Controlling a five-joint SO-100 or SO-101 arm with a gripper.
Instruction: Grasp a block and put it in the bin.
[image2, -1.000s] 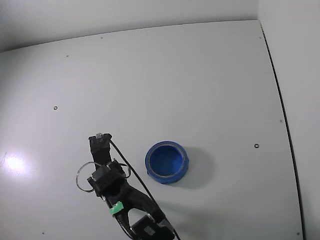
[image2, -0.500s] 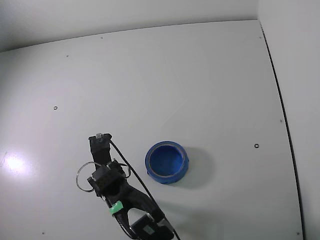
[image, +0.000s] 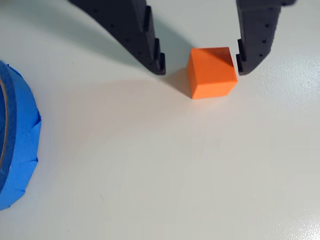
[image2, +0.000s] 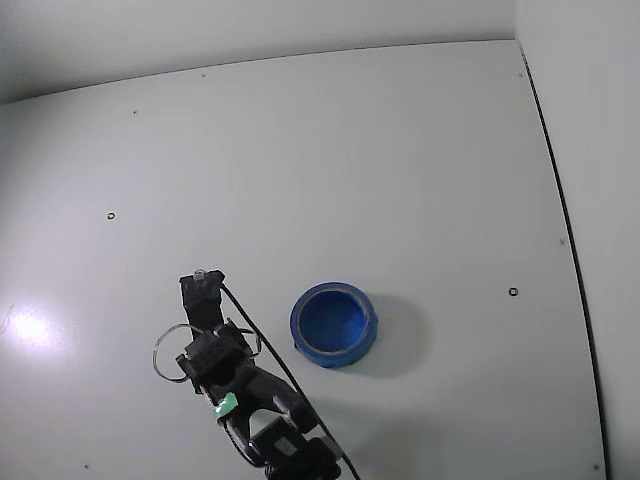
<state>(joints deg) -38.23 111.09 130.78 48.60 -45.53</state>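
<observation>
In the wrist view the block (image: 212, 75), a small orange-red cube, rests on the white table between my gripper's (image: 201, 67) two black fingers. The gripper is open. Its right finger (image: 255, 45) stands right against the cube's right side, and the left finger (image: 142, 40) is a gap away. The bin (image: 17, 150), a blue round container, shows at that view's left edge. In the fixed view the bin (image2: 334, 324) sits right of my arm (image2: 225, 370), and the arm hides the block there.
The white table (image2: 350, 160) stretches wide behind and to the right of the bin, with a few small dark screw holes. A dark seam (image2: 565, 220) runs down the table's right side. Cables loop beside the arm at the lower left.
In the fixed view the arm's lower links have shifted slightly and the wrist has dipped a little. The bin has not moved.
</observation>
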